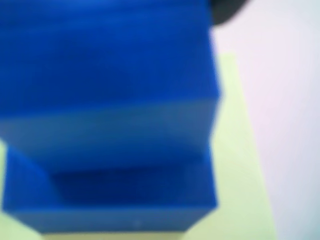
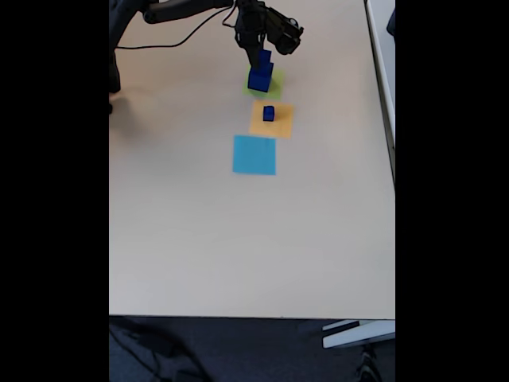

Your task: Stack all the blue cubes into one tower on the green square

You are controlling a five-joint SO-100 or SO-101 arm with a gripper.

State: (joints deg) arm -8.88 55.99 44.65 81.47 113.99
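Beige tabletop point(image 2: 199, 239) carries, near its far edge, the green square point(image 2: 274, 82) with the tower point(image 2: 260, 73) on it; whether the jaws above pinch its top cube, I cannot tell. A small blue cube point(image 2: 269, 114) sits on the orange square point(image 2: 280, 126).

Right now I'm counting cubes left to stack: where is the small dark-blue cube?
In the fixed view, the small dark-blue cube sits on the flat orange square, between the pale-green square and the light-blue square.

No readable text, labels, brands or numbers are showing anywhere. The blue cubes point(image 2: 260, 76), the green square point(image 2: 274, 85), the other coloured squares and the table point(image 2: 238, 239) are all looking plain and unmarked; wrist view is blurred.
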